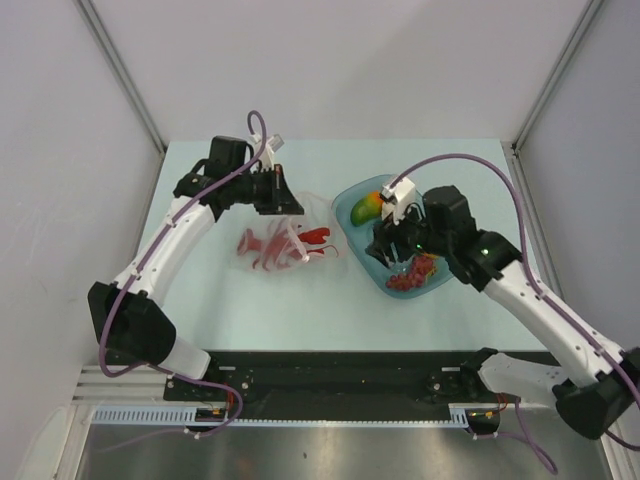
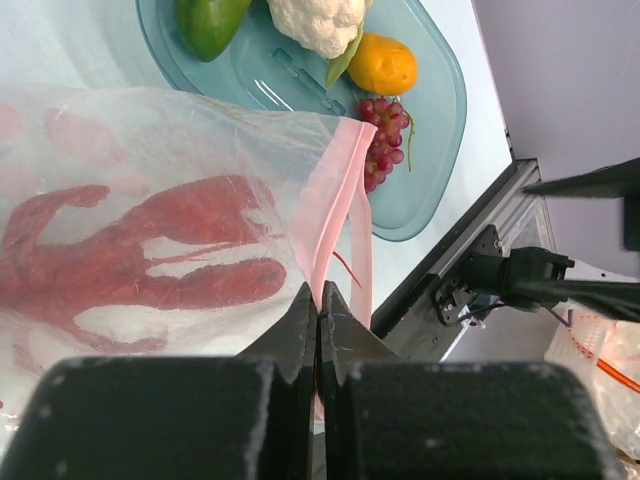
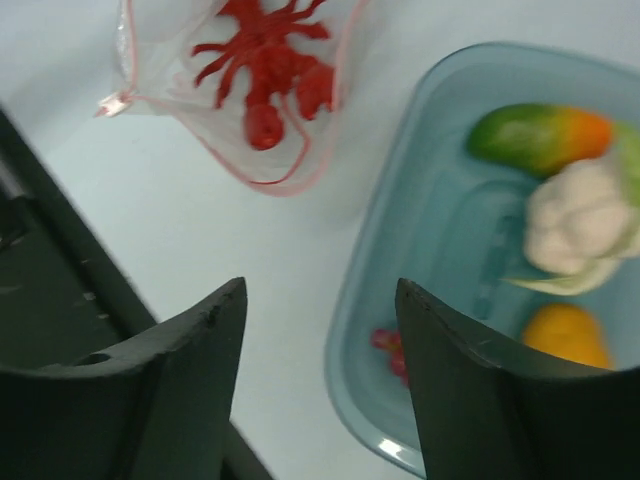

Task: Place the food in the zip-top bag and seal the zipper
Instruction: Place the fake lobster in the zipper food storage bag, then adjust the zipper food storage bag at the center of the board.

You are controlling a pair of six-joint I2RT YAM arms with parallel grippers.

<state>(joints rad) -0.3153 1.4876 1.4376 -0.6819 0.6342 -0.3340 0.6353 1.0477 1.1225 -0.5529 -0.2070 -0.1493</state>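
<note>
Well, with my left gripper (image 2: 318, 300) pinched shut on the zip-top bag (image 2: 200, 130) at its pink zipper (image 2: 340, 190), lobster (image 2: 150, 250) inside, and my right gripper (image 3: 320, 290) parted and empty over the blue bowl (image 3: 400, 130), I should drop squarely onto the cauliflower (image 3: 580, 215)

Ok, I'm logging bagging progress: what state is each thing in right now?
zip-top bag, mouth open, lobster inside.
zipper, unsealed.
left tool, shut on zipper.
right tool, open, empty, above bowl.
bowl, holds cauliflower, orange fruit, green-orange piece, grapes.
</note>
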